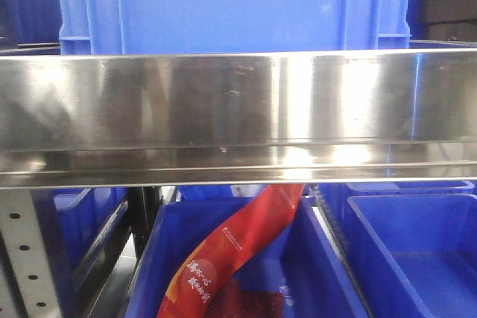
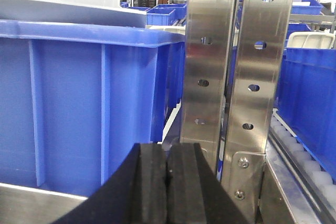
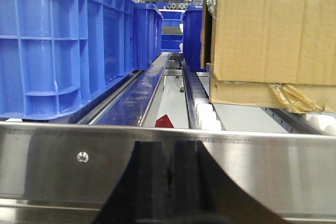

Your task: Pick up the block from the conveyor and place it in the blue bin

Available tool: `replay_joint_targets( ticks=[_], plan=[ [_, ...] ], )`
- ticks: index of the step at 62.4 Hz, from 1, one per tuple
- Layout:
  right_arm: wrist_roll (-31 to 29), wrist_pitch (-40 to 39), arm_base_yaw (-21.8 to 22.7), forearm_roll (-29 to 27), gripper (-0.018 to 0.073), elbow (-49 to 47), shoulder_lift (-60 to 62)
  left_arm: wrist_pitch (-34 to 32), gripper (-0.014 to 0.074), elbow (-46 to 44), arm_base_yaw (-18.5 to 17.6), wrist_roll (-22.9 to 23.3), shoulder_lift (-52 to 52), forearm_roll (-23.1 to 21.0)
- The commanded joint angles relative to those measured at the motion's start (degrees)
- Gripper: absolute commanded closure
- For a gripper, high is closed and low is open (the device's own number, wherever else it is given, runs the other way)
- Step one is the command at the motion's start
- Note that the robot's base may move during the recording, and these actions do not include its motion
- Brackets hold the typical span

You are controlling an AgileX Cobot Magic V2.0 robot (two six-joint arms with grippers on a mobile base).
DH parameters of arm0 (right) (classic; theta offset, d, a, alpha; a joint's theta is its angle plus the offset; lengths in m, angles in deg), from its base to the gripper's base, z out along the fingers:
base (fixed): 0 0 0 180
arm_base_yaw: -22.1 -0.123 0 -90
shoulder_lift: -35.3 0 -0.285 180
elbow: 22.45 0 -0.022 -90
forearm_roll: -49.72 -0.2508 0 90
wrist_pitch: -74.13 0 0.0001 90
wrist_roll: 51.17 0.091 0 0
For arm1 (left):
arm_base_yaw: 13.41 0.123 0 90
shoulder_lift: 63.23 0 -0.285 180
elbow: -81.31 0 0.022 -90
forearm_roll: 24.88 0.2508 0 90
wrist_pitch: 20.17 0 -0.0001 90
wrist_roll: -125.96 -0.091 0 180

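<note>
No block and no dark grey belt conveyor in any view, so the pick target can't be located from here

Nearest candidate drop spot is the open blue plastic bin (image 1: 223,258) below the shiny stainless steel rail (image 1: 238,109) in the front view; a red printed foil pouch (image 1: 231,255) leans inside it. Another blue bin (image 1: 417,258) sits just beside it, and a ribbed blue plastic crate (image 1: 231,5) stands on top behind the rail

Left gripper (image 2: 167,187): black rubber pads pressed together, nothing between them, right in front of the perforated steel upright posts (image 2: 231,72) and a blue crate wall (image 2: 79,103)

Right gripper (image 3: 168,182): pads closed too, empty, low in front of a steel cross rail (image 3: 168,161), a brown cardboard box (image 3: 268,35) on white rollers (image 3: 207,116) ahead

Risks, judged: both wrists are boxed in by steel, so any blind reach could clip a post or rail; several blue bins invite a wrong-bin drop; closed jaws must open before any grasp
</note>
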State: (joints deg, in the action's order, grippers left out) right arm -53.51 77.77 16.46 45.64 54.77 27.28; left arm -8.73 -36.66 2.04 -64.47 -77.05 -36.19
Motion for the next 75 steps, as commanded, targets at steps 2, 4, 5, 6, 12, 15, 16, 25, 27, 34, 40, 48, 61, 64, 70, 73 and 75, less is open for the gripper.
replay_joint_targets(
  ticks=[2, 4, 5, 6, 12, 15, 16, 25, 27, 34, 40, 48, 61, 64, 70, 73, 75],
  plan=[
    [-0.2, -0.8, -0.1, 0.6, 0.0721, 0.0, 0.2, -0.5, 0.0708, 0.0, 0.2, 0.3, 0.2, 0.1],
    [-0.2, -0.8, -0.1, 0.6, 0.0721, 0.0, 0.2, -0.5, 0.0708, 0.0, 0.2, 0.3, 0.2, 0.1],
    [-0.2, -0.8, -0.1, 0.6, 0.0721, 0.0, 0.2, -0.5, 0.0708, 0.0, 0.2, 0.3, 0.2, 0.1],
    [-0.2, -0.8, -0.1, 0.6, 0.0721, 0.0, 0.2, -0.5, 0.0708, 0.0, 0.2, 0.3, 0.2, 0.1],
    [-0.2, -0.8, -0.1, 0.6, 0.0721, 0.0, 0.2, -0.5, 0.0708, 0.0, 0.2, 0.3, 0.2, 0.1],
    [-0.2, -0.8, -0.1, 0.6, 0.0721, 0.0, 0.2, -0.6, 0.0708, 0.0, -1.0, 0.3, 0.2, 0.1],
    [-0.2, -0.8, -0.1, 0.6, 0.0721, 0.0, 0.2, -0.8, 0.0708, 0.0, -1.9, 0.3, 0.2, 0.1],
    [-0.2, -0.8, -0.1, 0.6, 0.0721, 0.0, 0.2, -1.7, 0.0708, 0.8, -10.6, 0.3, 0.2, 0.1],
    [-0.2, -0.8, -0.1, 0.6, 0.0721, 0.0, 0.2, -1.8, 0.0708, 1.2, -12.0, 0.3, 0.2, 1.7],
    [-0.2, -0.8, -0.1, 0.6, 0.0721, 0.0, 0.2, -5.2, 0.0708, 3.8, -13.4, 0.4, 0.7, 12.5],
    [-0.2, -0.8, -0.1, 0.6, 0.0721, 0.0, 0.2, -9.2, 0.0708, 7.8, -13.7, 4.4, 1.7, 12.0],
    [-0.2, -0.8, -0.1, 0.6, 0.0721, 0.0, 0.2, -18.4, 0.0708, 15.2, -14.1, 9.6, 4.3, 12.0],
    [-0.2, -0.9, -0.1, 0.6, 0.0721, 0.0, 0.2, -7.1, 0.0708, 15.2, -14.1, 9.6, 6.0, 11.3],
    [-0.2, -0.9, -0.1, 0.6, 0.0721, 0.0, 0.2, -7.5, 0.0708, 15.2, -14.1, 10.1, 6.0, 11.3],
    [-0.2, -1.1, -0.1, 0.6, 0.0721, 0.0, 0.2, -9.1, 0.0708, 15.2, -14.1, 13.6, 6.0, 11.3],
    [-0.2, -1.1, -0.1, 0.6, 0.0721, 0.0, 0.2, -9.4, 0.0708, 15.2, -14.1, 14.1, 6.0, 11.3],
    [-0.2, -1.1, -0.1, 0.6, 0.0721, 0.0, 0.2, -9.9, 0.0708, 15.2, -14.1, 14.1, 6.0, 11.3]
  ],
)
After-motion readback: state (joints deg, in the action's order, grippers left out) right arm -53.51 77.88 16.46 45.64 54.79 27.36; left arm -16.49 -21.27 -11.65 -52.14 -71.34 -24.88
